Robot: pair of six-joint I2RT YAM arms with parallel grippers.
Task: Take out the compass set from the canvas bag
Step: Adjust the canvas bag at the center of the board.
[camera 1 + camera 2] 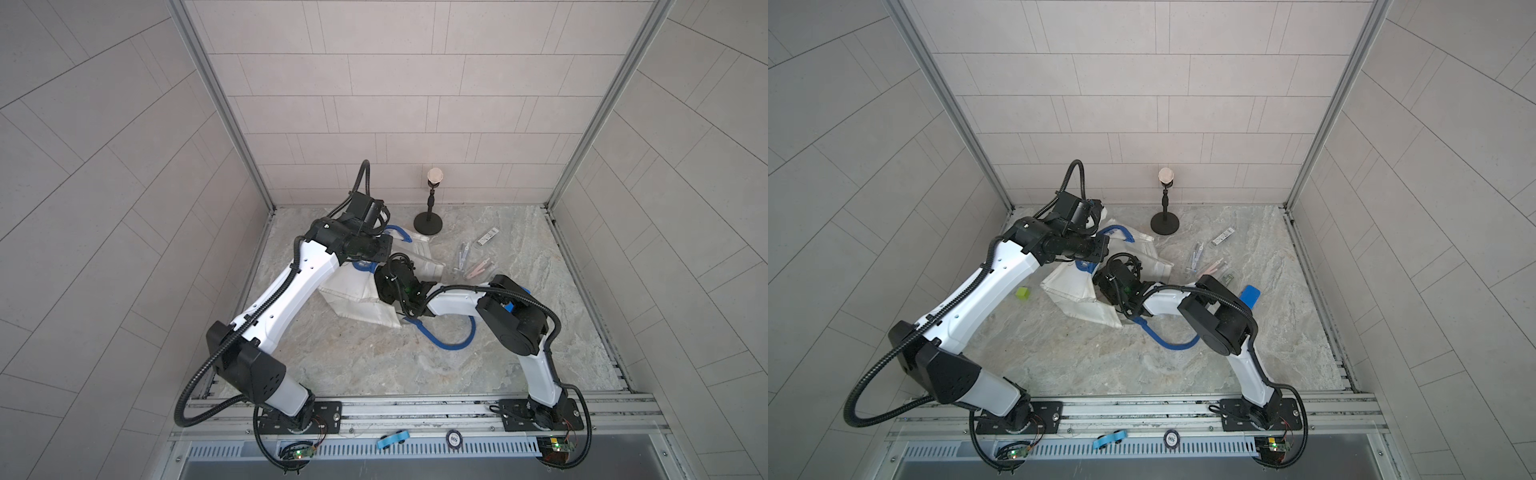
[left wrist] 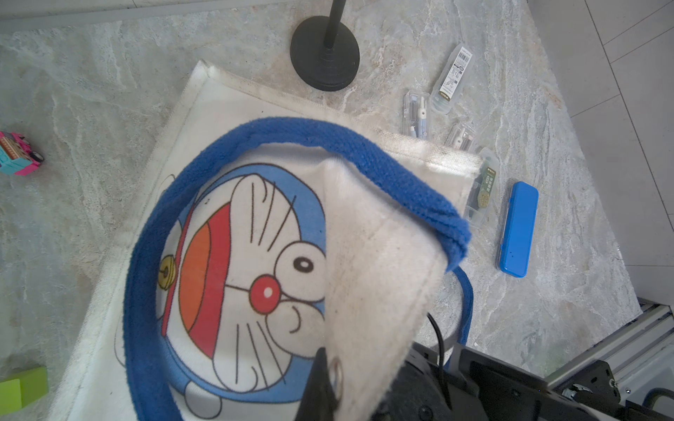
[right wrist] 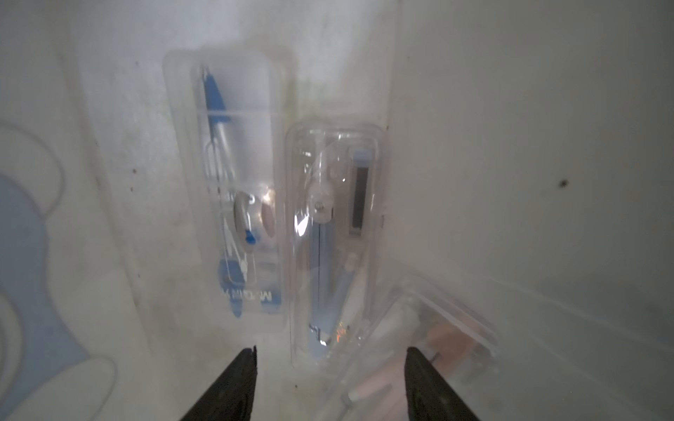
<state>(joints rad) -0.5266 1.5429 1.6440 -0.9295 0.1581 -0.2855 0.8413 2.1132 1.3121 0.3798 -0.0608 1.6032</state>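
My right end effector (image 3: 332,350) inside canvas bag (image 2: 379,262), 10 o'clock from right base (image 1: 540,411); jaws apart, empty. Compass set (image 3: 335,233) just ahead, neighbour cases (image 3: 237,182) close beside. Risk: pinching two, plastic slipping. My left end effector (image 2: 330,368) clamps rim; slip collapses mouth.

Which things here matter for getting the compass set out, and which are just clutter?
Job: canvas bag; clear compass cases inside it; left end effector, shut on the bag's rim; right end effector, open inside.
Clutter: black stand; blue case; toy car; green block.
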